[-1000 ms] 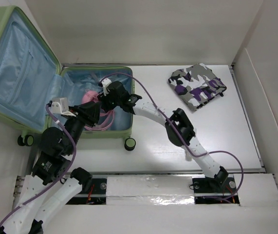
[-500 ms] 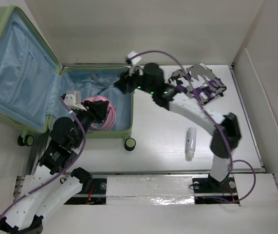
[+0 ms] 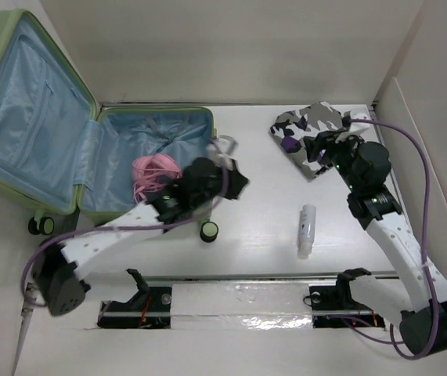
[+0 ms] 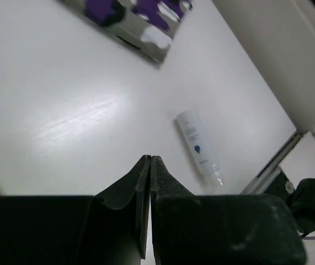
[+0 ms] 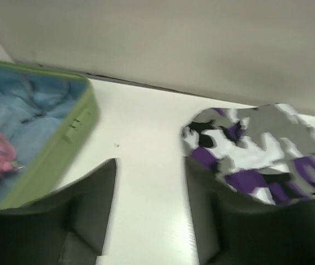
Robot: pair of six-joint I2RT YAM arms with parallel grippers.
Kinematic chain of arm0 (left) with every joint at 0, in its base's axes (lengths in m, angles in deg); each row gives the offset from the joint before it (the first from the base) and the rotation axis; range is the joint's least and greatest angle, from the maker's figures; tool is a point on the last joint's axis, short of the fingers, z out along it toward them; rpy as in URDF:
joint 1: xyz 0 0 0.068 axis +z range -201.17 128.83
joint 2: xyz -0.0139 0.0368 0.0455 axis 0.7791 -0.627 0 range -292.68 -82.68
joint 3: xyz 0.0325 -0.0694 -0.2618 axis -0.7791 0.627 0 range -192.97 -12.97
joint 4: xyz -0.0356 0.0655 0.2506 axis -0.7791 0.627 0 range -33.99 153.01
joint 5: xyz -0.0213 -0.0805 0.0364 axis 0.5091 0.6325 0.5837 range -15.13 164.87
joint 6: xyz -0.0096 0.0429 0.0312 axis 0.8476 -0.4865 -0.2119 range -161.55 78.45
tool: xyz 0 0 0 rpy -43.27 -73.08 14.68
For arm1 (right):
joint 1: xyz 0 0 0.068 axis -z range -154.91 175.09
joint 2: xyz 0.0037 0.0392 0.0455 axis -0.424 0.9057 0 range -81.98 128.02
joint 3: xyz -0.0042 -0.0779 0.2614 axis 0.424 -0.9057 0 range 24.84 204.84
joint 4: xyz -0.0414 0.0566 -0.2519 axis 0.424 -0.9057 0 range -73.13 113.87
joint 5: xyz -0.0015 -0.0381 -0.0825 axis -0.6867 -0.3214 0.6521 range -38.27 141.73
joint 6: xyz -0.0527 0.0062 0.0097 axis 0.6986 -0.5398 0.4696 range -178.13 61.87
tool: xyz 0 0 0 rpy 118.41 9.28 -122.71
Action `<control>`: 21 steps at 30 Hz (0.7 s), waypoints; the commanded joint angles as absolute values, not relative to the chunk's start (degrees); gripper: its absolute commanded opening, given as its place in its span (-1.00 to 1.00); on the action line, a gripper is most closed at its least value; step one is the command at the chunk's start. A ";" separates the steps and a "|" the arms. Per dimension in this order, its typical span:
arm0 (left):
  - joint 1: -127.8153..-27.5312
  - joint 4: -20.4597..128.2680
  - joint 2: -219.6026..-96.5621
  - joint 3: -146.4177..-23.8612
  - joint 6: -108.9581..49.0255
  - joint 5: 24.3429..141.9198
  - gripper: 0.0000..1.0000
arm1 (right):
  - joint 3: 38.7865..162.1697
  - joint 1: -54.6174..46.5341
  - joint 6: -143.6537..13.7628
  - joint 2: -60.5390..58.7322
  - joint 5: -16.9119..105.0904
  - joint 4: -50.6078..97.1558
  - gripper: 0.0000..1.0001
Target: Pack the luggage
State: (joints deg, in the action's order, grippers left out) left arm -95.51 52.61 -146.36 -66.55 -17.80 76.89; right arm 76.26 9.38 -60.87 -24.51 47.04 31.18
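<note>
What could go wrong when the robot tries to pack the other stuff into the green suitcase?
1. The left gripper is shut and empty above the table. If it doesn't open, it may only nudge the white tube, which could roll away.
2. The right gripper is open beside the camouflage pouch. If the pouch is floppy, it might slip from a pinch.
3. Both arms must reach the suitcase and could bump there.

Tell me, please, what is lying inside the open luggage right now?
A pink bundle, probably coiled cord, lies on the blue lining in the base of the luggage. The lid half shows only lining. The left arm covers the base's near right corner, so that part is unseen.
</note>
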 commanded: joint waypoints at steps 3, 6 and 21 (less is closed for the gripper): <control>-117.25 54.06 -169.96 -81.32 -16.42 57.56 -1.00 | 73.89 14.87 -59.01 -31.35 45.32 26.78 0.62; -119.20 54.61 -179.14 -88.63 -14.83 59.92 -0.37 | 73.36 17.34 -58.75 -35.13 44.52 24.06 0.63; -125.53 61.98 -205.18 -110.17 -15.00 53.87 0.41 | 83.20 19.11 -55.67 -42.08 44.79 12.71 0.72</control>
State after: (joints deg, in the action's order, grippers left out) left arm -125.41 59.84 -203.51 -107.32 -15.11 57.64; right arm 79.87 20.11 -57.18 -41.04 46.52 14.00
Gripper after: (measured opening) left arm 0.707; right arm 0.863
